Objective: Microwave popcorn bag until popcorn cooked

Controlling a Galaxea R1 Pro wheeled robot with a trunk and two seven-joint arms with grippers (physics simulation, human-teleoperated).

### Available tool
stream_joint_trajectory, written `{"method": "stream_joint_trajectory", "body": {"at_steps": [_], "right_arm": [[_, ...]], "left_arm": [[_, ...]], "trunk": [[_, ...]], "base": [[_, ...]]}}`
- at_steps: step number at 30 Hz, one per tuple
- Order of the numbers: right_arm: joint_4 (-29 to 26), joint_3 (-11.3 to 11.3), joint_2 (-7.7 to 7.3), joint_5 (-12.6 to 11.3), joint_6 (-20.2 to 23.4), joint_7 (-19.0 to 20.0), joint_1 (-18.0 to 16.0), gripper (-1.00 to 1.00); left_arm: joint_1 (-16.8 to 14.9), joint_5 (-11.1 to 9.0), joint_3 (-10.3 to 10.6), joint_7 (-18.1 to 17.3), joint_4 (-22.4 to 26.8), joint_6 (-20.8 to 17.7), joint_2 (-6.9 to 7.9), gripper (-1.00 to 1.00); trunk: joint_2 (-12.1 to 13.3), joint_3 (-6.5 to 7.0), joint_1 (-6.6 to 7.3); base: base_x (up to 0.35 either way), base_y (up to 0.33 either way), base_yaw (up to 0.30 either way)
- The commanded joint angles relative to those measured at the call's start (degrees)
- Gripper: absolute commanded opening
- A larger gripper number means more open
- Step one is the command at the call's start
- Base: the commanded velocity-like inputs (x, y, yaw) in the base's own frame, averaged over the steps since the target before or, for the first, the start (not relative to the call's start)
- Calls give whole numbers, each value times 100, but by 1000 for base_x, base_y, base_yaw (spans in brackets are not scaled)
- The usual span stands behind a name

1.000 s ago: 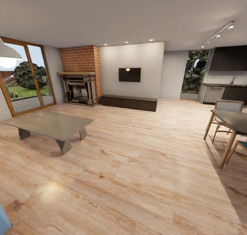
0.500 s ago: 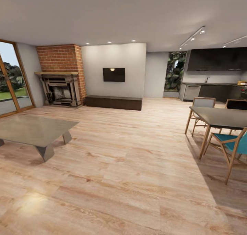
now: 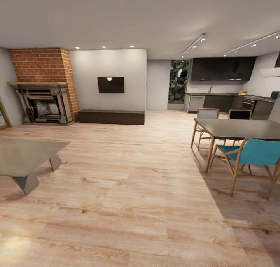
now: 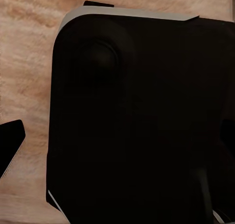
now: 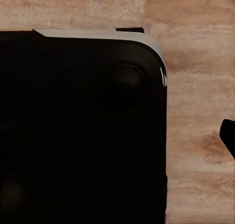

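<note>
Camera swung rightward since a second ago: glass doors gone off the left edge, kitchen now in at far right. Room itself unchanged.

Left to right, head view: low grey coffee table [image 3: 27, 156] at left edge; brick fireplace [image 3: 41, 88]; wall TV [image 3: 111, 85] over a dark bench [image 3: 111, 116]; open wood floor [image 3: 132, 189] mid-frame; dining table [image 3: 237, 129] with a teal chair [image 3: 254, 154] at right. Behind it, far off, kitchen with dark cabinets and grey tabletop [image 3: 217, 94]; small yellowish item [image 3: 242, 92] on it, too small to identify. Popcorn bag and microwave not made out at this range; bag presumably somewhere on that tabletop.

Wrist views: dark robot body [image 4: 142, 121] over floor, likewise on the right [image 5: 81, 131]. Cannot tell whether fingers on either arm are spread or closed.

Judgement: still in transit. Bag likely light, soft, crushable; take hold at the thick rolled rim, gently, upright, to avoid spilling kernels.
</note>
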State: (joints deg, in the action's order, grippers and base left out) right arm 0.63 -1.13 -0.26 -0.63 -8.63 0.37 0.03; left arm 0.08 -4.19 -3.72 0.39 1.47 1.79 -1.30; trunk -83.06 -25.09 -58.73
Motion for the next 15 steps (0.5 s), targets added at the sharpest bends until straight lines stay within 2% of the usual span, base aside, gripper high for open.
{"method": "stream_joint_trajectory", "body": {"at_steps": [1,7,11,15], "right_arm": [[7,-11,0,-7,-26,5,-3,100],[7,15,0,47,-7,23,-3,100],[7,53,0,100,3,38,-3,100],[7,59,0,292,24,35,-3,100]], "left_arm": [[1,-38,-32,4,2,12,-2,100],[1,-38,-32,5,2,11,-2,100],[1,-38,-32,5,2,11,-2,100],[1,-40,-32,5,2,11,-3,100]], "trunk": [[-2,-4,0],[-2,-4,0],[-2,-4,0],[-2,-4,0]], "base": [[0,0,-293],[0,0,-259],[0,0,-44],[0,0,-3]]}}
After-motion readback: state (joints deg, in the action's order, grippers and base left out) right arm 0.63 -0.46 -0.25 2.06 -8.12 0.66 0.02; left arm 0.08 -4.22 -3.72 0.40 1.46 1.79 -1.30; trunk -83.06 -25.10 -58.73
